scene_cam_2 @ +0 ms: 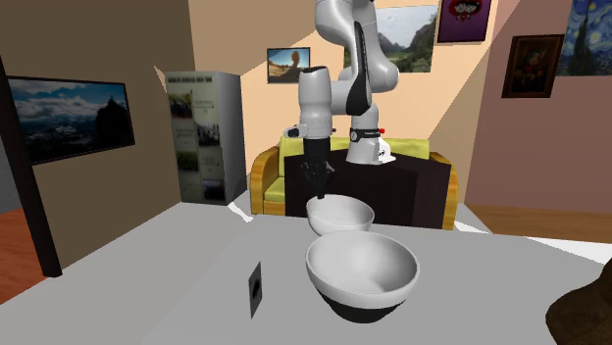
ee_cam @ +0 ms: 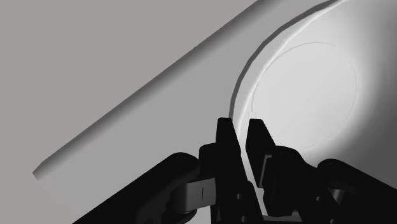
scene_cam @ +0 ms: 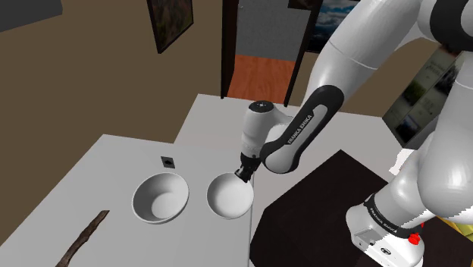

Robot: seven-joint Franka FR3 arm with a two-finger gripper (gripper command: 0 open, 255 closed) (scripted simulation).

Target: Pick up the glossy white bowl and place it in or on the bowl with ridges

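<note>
Two white bowls stand side by side on the pale table point(scene_cam: 98, 171). My gripper point(scene_cam: 244, 176) comes down on the rim of the smooth bowl point(scene_cam: 227, 197), the one nearer the stand, and is shut on that rim. In the wrist view the fingers point(ee_cam: 224, 137) clasp the thin wall, one outside and one inside the bowl point(ee_cam: 305, 89). The other bowl point(scene_cam: 161, 197) sits to the shoulder view's left, apart from the gripper. From the second exterior view this other bowl point(scene_cam_2: 361, 272) is in front, with the held bowl point(scene_cam_2: 340, 214) and gripper point(scene_cam_2: 316, 184) behind it.
A small black tile point(scene_cam: 167, 161) lies on the table behind the bowls. A brown stick point(scene_cam: 83, 237) rests near the front left corner. The table edge runs close beside the held bowl, next to the dark stand point(scene_cam: 326, 201). A yellow sofa point(scene_cam_2: 270, 176) stands behind the stand.
</note>
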